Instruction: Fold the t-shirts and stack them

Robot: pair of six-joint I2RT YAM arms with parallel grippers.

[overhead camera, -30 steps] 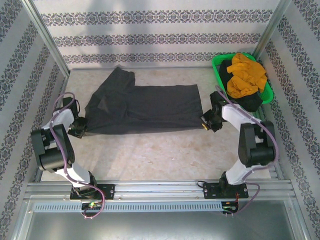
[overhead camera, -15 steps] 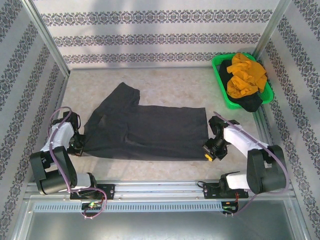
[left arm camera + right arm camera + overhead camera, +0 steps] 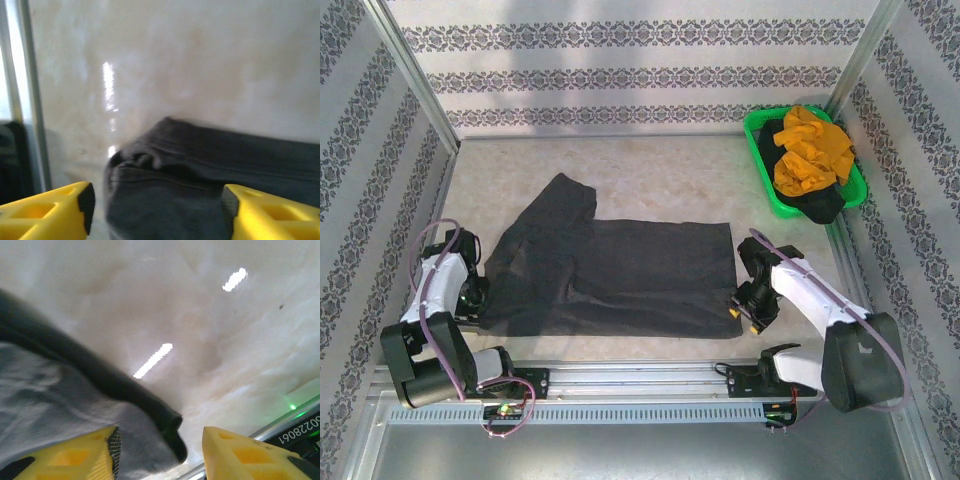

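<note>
The spread t-shirt (image 3: 610,275) lies flat on the table (image 3: 650,170), ahead of my bases. My left gripper (image 3: 472,292) sits at its 8 o'clock corner and my right gripper (image 3: 745,314) at its 4 o'clock corner. Far off at 1 o'clock, the basket (image 3: 754,135) holds the other t-shirts (image 3: 808,155).

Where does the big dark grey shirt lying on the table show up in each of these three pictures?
Top external: the dark grey t-shirt lies spread across the table's near middle.
Left wrist: its bunched corner is at bottom centre.
Right wrist: its hemmed edge is at lower left.
Shared landmark: the pale marbled table top lies under it in every view.
</note>
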